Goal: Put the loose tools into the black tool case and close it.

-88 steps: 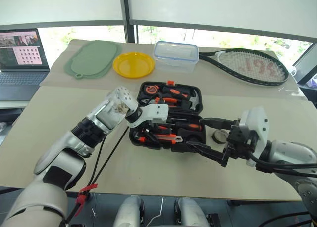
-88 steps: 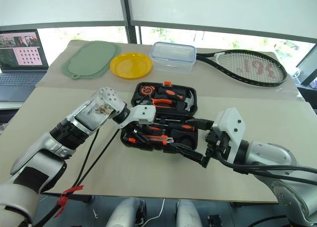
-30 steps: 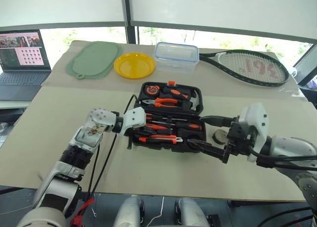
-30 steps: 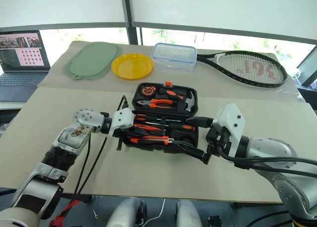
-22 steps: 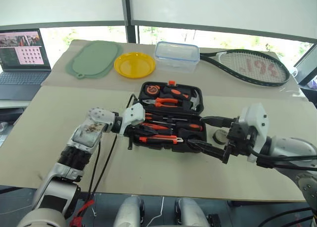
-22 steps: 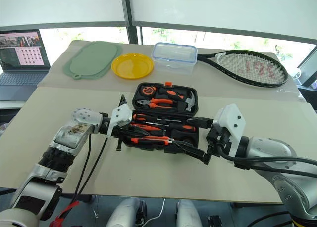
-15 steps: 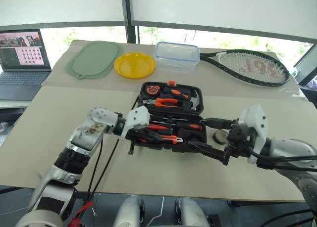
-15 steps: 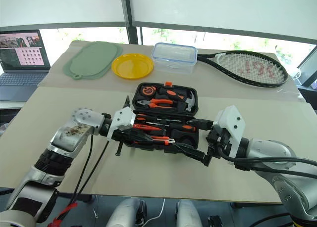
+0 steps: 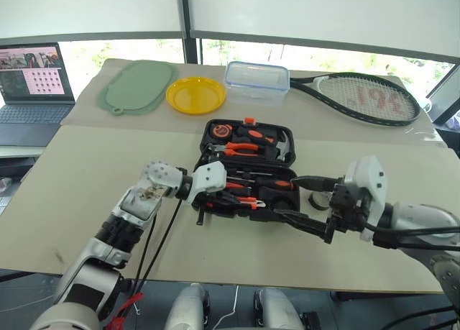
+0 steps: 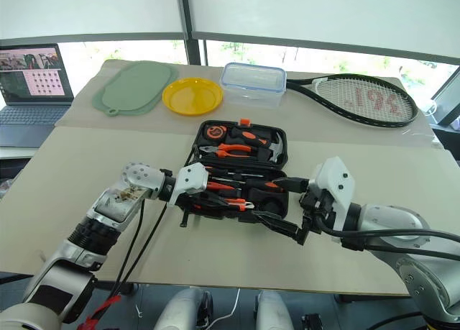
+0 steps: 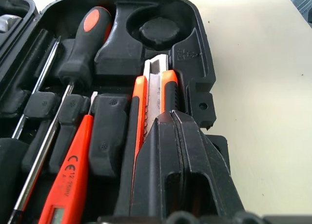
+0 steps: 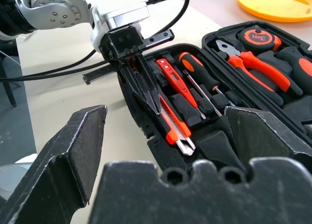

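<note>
The black tool case (image 9: 290, 140) lies open in the middle of the table. Its near half holds a screwdriver (image 11: 80, 48), an orange tester pen (image 11: 68, 185) and the orange-black utility knife (image 11: 158, 87). My left gripper (image 9: 233, 195) is shut, its joined tips (image 11: 170, 119) lying on top of the knife with nothing between them. The round slot (image 11: 158, 31) beyond the knife is empty. The dark tape roll (image 9: 317, 199) lies on the table just right of the case. My right gripper (image 9: 285, 196) hangs open over the case's near right corner, holding nothing.
Pliers (image 12: 253, 68), a tape measure (image 12: 256, 37) and a hammer sit in the lid half. Behind the case are a green mat (image 9: 136, 85), a yellow plate (image 9: 195, 94), a clear blue-rimmed box (image 9: 256, 78) and a racket (image 9: 366, 96). A laptop (image 9: 29, 78) stands far left.
My left arm has slid rightward along the case's near half, bringing its shut fingers onto the utility knife. The right arm has stayed in place.
</note>
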Controlling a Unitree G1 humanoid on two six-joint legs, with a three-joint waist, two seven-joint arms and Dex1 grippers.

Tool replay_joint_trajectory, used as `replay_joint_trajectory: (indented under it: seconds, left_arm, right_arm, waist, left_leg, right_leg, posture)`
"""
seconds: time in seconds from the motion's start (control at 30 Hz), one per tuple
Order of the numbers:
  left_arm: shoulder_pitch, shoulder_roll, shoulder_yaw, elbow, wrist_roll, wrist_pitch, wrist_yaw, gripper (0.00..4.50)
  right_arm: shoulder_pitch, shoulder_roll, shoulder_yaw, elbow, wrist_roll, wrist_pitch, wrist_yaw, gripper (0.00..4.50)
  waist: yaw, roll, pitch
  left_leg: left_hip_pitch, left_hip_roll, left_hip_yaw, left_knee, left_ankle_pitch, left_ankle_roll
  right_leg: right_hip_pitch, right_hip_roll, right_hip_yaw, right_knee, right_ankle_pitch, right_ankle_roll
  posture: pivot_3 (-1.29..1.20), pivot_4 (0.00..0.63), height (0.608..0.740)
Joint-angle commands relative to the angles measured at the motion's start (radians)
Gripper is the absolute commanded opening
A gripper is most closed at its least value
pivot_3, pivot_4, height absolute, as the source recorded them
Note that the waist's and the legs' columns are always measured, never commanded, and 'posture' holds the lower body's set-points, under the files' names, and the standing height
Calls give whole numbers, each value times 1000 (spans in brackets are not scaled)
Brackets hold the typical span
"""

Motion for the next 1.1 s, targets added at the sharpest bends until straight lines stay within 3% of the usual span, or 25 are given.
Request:
replay_joint_trajectory:
  seconds: [0.03,0.23,0.4,0.43,0.53,0.57,0.73,0.83,0.97,1.1]
  left_arm:
    - [17,2,-24,28,41,-4,15,38]
    - [12,-4,24,19,17,1,54,38]
    - [-33,20,165,-80,-142,168,50,38]
    - [-54,44,216,-127,-220,256,27,562]
    - [-99,136,324,-248,-432,489,-49,1254]
    - [-106,157,343,-273,-466,525,-53,1750]
    - [-92,250,372,-376,-520,573,-66,3553]
    - [-74,285,375,-423,-541,585,-67,4493]
    - [-47,308,358,-478,-544,573,-60,4493]
    - [-28,292,339,-488,-522,541,-29,4493]
  right_arm:
    - [6,-9,-39,-29,18,-3,1,4500]
    - [26,-39,-33,-20,-38,-16,23,4500]
    - [131,-71,-117,22,-119,-28,43,4500]
    - [192,-68,-191,45,-120,-21,67,4500]
    - [364,-51,-377,116,-149,-29,146,4500]
    - [407,-49,-415,137,-167,-41,172,4500]
    - [526,-66,-546,238,-213,-81,300,4500]
    - [505,-105,-540,300,-240,-101,350,4500]
    - [381,-155,-416,359,-258,-117,378,4500]
    - [192,-168,-166,423,-347,-174,388,4500]
  waist:
    - [0,0,0]
    - [1,0,-1]
    - [0,0,0]
    - [1,0,0]
    - [6,-1,0]
    - [5,-1,0]
    - [-1,3,-2]
    - [-7,3,-2]
    - [-13,3,-2]
    - [-13,3,-2]
  left_leg:
    - [0,0,0,0,0,0]
    - [0,0,0,0,0,0]
    - [-1,0,0,0,0,0]
    - [-1,0,0,0,0,0]
    - [-4,0,-1,0,0,0]
    - [-4,0,-1,0,0,0]
    - [2,0,0,0,-1,1]
    - [3,-1,1,-1,0,0]
    - [4,-1,1,-2,0,0]
    - [4,-1,1,-2,0,0]
  right_leg:
    - [0,0,0,0,0,0]
    - [1,-1,0,0,0,0]
    - [-1,0,0,0,0,0]
    - [-2,0,0,0,0,0]
    - [-2,0,-1,-1,0,0]
    - [-2,-1,-1,0,0,1]
    - [3,-1,1,-1,-1,2]
    - [3,1,2,-1,-1,1]
    - [2,1,3,-1,-1,1]
    - [2,1,3,-1,-1,0]
  posture:
    - [0,150,738]
    - [0,150,738]
    - [0,150,738]
    - [0,150,738]
    - [0,150,738]
    - [0,150,738]
    - [0,150,738]
    - [0,150,738]
    - [0,150,738]
    - [0,150,738]
